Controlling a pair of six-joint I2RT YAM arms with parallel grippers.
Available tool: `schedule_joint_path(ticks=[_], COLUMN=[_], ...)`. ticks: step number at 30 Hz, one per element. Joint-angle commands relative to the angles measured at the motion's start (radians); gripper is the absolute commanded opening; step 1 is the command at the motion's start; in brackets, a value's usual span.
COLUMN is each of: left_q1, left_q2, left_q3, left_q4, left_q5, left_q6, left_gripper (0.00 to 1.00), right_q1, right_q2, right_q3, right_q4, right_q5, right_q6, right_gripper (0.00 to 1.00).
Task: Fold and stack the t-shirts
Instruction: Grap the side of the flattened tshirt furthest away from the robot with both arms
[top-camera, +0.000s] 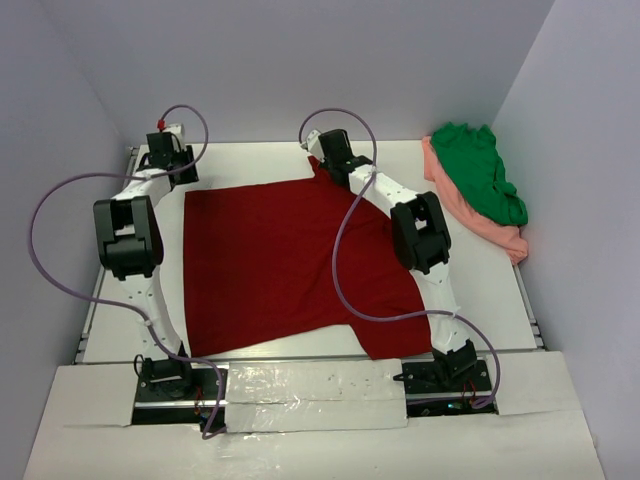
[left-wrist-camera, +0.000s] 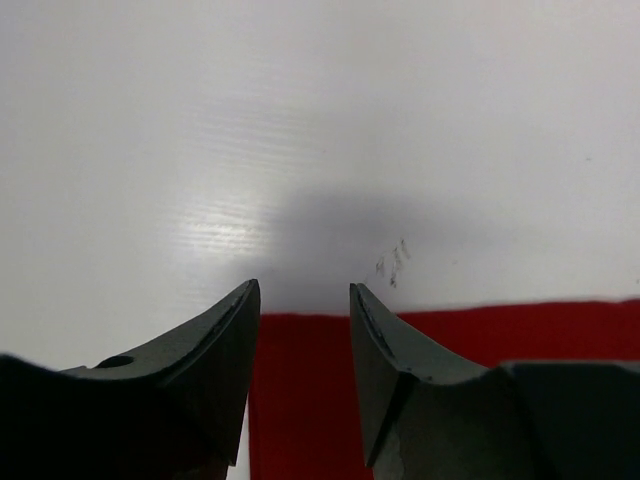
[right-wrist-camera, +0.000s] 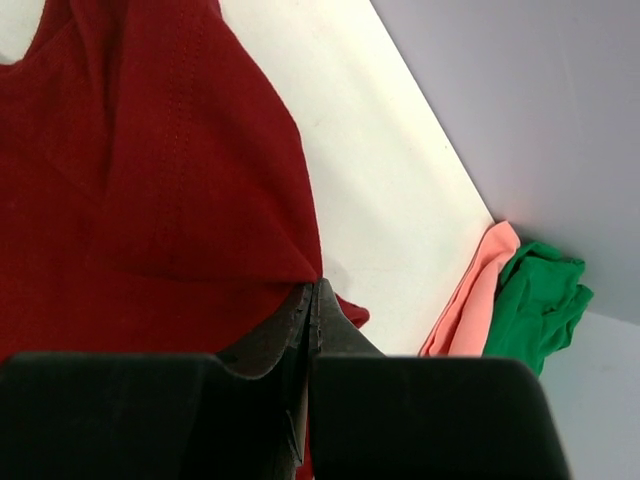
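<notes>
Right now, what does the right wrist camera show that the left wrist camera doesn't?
Right wrist only: the green t-shirt lying on the salmon pink t-shirt by the wall, and the right gripper shut on the dark red t-shirt. Left wrist only: the left gripper, open, above that shirt's edge. Both: the dark red t-shirt and the white table.

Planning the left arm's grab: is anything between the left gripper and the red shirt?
Nothing visible. The left gripper hangs open over bare table, with the red shirt edge just under its fingertips. The green shirt and pink shirt are piled at the far right, well away.
</notes>
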Motion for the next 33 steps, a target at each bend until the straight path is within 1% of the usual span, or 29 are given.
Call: schedule_joint_path(ticks=[1,6,7,11,20,27,33], left_q1=[-0.02,-0.026,-0.026,-0.024,-0.021,-0.018,-0.012], left_q2=[0.057,0.081,0.078,0.061,0.084,0.098,0.141], left_q3=[0.103,0.121,0.115,0.103,0.143,0.138,0.164], left_q4=[-0.072,-0.142,-0.151,-0.174,-0.217,-0.212,-0.227], left_q5=[-0.016,-0.039,-0.074,-0.106,-0.134,-0.163,-0.146], left_q6=[-0.012,-0.023,-0.022,-0.012,0.0,-0.003,-0.008], left_gripper=[0.5,0.47,0.47,0.46,0.45,0.46,0.46], right_q1=[0.004,0.003,0.003,0.001,0.003,0.003,0.004], right_q2=[-0.031,-0.034,-0.035,-0.037,-0.055,-0.063,-0.06], right_q3=[0.047,0.044,0.041,0.034,0.011,0.01,0.022], right_q4=[0.005,0.008,0.01,0.01,0.016,0.01,-0.002], right_q5=[0.002,0.004,0.002,-0.001,-0.005,-0.015,-0.021], right_q6=[0.005,-0.003,-0.003,0.0,0.003,0.003,0.006], right_gripper=[0.0,0.0,0.0,0.0,0.0,0.0,0.0])
